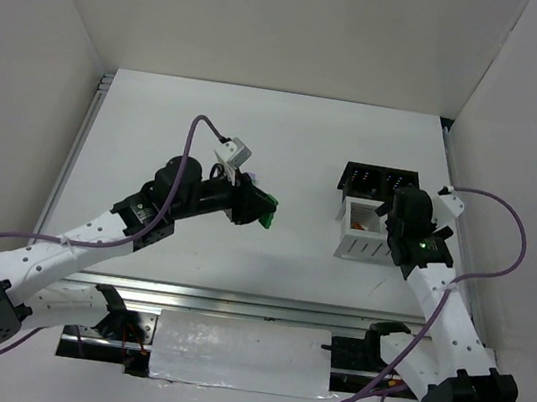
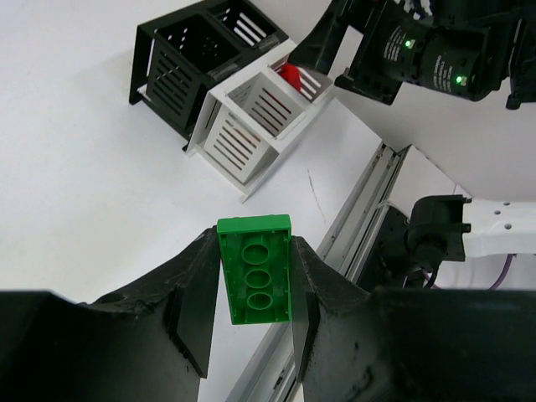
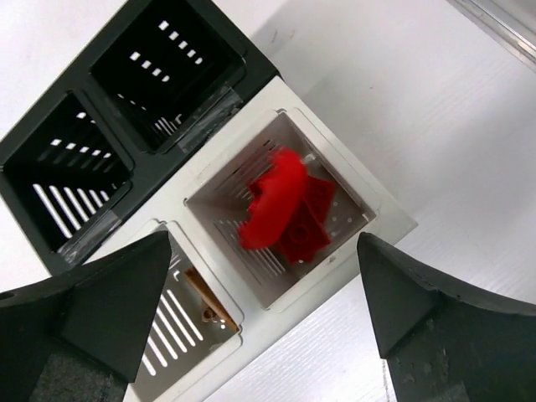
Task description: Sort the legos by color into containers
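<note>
white walls box in a white table (image 1: 156, 144). at the left, the left gripper (image 2: 255, 255) is clamped on a green lego brick (image 2: 255, 270), gripped across its long sides with its hollow underside toward the wrist camera, held above the table well short of the containers. further right stands the block of bins: the black two-cell bin (image 2: 163, 84), both cells apparently bare, joined to the white two-cell bin (image 2: 239, 146). one white cell holds red bricks (image 3: 293, 213), the upper one blurred, perhaps just dropping; the other holds an orange-brown piece (image 3: 205, 301). the right gripper (image 3: 264, 276) hovers directly over the white bin, fingers wide apart and gripping nothing.

red looks to be going in now, and green is the step in hand. the next move probably calls for carrying the green brick rightward to a black cell, and the right arm likely has to take it from the left one first.

no brand, label or writing can be read.
</note>
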Available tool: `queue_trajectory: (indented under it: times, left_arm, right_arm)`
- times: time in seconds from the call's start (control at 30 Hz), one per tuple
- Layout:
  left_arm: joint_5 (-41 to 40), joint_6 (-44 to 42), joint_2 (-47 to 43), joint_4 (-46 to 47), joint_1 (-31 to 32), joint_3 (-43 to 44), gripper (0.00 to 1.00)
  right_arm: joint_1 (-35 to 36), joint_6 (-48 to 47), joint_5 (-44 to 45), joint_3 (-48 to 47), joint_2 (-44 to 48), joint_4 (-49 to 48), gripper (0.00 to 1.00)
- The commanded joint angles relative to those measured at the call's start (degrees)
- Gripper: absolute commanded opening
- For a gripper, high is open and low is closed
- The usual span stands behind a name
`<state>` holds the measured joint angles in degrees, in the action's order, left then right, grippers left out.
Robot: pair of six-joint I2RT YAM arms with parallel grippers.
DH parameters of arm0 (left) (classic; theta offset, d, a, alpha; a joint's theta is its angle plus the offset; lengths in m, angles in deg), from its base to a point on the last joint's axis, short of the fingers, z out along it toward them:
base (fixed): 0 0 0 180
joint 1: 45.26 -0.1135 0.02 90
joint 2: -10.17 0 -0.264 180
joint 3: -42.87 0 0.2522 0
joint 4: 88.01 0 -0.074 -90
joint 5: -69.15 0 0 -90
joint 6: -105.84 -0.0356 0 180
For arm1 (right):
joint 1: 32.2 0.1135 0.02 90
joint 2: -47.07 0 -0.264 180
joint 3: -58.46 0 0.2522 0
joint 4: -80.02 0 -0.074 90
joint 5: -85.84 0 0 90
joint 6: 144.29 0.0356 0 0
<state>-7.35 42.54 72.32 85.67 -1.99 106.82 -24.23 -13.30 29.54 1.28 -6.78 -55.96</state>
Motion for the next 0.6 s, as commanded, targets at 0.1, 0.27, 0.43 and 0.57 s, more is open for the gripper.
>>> queue_trajectory:
  times: [0.1, 0.27, 0.43, 0.57]
  left_arm:
    - [2.8, 0.2, 3.0, 6.0, -0.1, 4.1, 0.0]
    - [2.2, 4.3, 4.6, 7.6, -0.1, 5.7, 0.0]
    - [8.1, 7.6, 6.5, 10.6, -0.1, 8.2, 0.0]
    - [18.9, 11.4, 6.8, 18.8, -0.1, 7.2, 0.0]
  right_arm:
    - [-0.3, -1.4, -1.4, -3.8, 5.1, -0.7, 1.0]
    - [-0.1, -13.9, -36.9, 0.4, 12.1, -14.3, 1.0]
    - [1.3, -18.6, -84.3, 7.9, 15.1, -34.3, 0.99]
    - [6.9, -14.4, -88.9, 12.0, 17.8, -49.5, 1.0]
